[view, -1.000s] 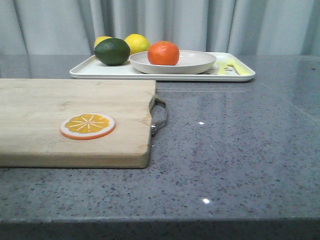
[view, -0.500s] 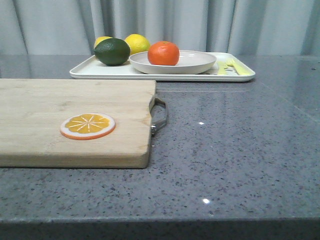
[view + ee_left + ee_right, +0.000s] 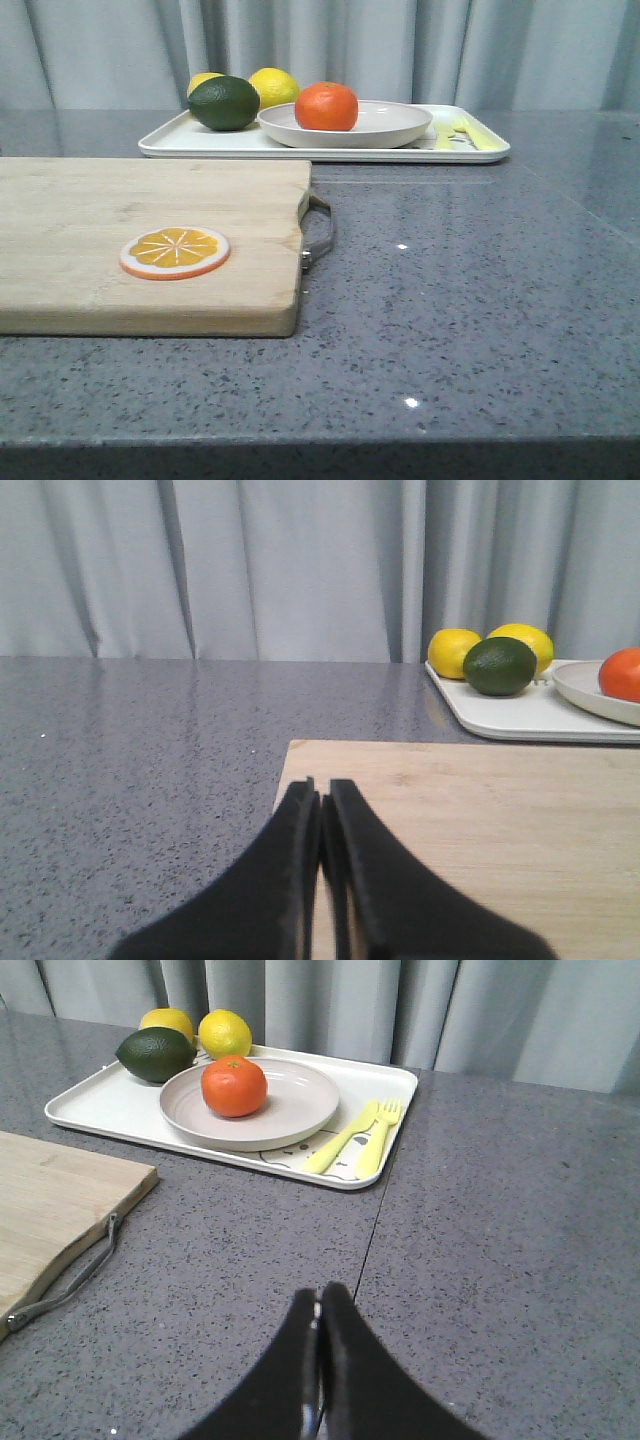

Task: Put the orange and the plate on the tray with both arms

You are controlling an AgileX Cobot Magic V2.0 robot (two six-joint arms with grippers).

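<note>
nothing is shifting between the earlier front views and this one: every item is sitting where it sat. the tray (image 3: 160, 143) is lying at the far side of the grey worktop (image 3: 470, 300), its long axis running left to right across the front view. the plate (image 3: 385, 124) is resting on the tray, and the orange (image 3: 326, 106) is sitting in the plate's left part, stem dimple facing up. a dark green lime (image 3: 223, 103) and two lemons (image 3: 274, 86) are crowding the tray's left end, the lime just beside the plate's rim. a yellow knife and fork (image 3: 362, 1138) are lying side by side at the tray's right end, just beside the plate. a wooden cutting board (image 3: 90, 210) is occupying the near left of the worktop, carrying an orange slice disc (image 3: 175, 252), its metal handle (image 3: 318, 230) facing right.

the left gripper (image 3: 320, 810) is hovering over the board's corner with its jaws pressed together, holding nothing. the right gripper (image 3: 319, 1310) is hanging above bare worktop, well apart from the tray, its jaws likewise closed on nothing.
</note>
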